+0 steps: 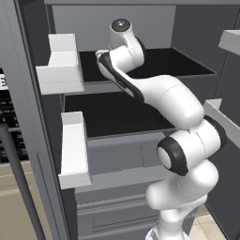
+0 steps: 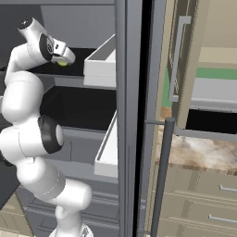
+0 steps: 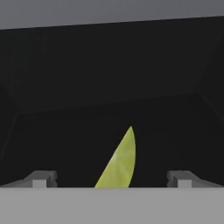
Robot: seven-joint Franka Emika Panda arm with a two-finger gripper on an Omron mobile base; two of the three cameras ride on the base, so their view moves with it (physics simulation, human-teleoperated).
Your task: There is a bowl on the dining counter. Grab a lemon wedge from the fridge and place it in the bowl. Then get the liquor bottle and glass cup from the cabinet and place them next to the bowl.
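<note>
In the hand view the gripper (image 3: 112, 180) stands wide, its two blocky grey fingertips (image 3: 41, 178) flanking a smooth, pointed yellow-green lemon wedge (image 3: 119, 164) without touching it. The wedge lies on a flat black shelf (image 3: 109, 131) inside the open grey fridge (image 1: 140, 154), whose boxy white door shelves (image 1: 61, 65) hang alongside.

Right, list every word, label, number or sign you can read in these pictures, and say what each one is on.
None: no readable text anywhere.
The fridge, its white door shelves and dark inner shelves carry no markings.
The lemon wedge between the open hand's fingertips is plain.
The beige cabinet and its grey bar handle bear no labels.
</note>
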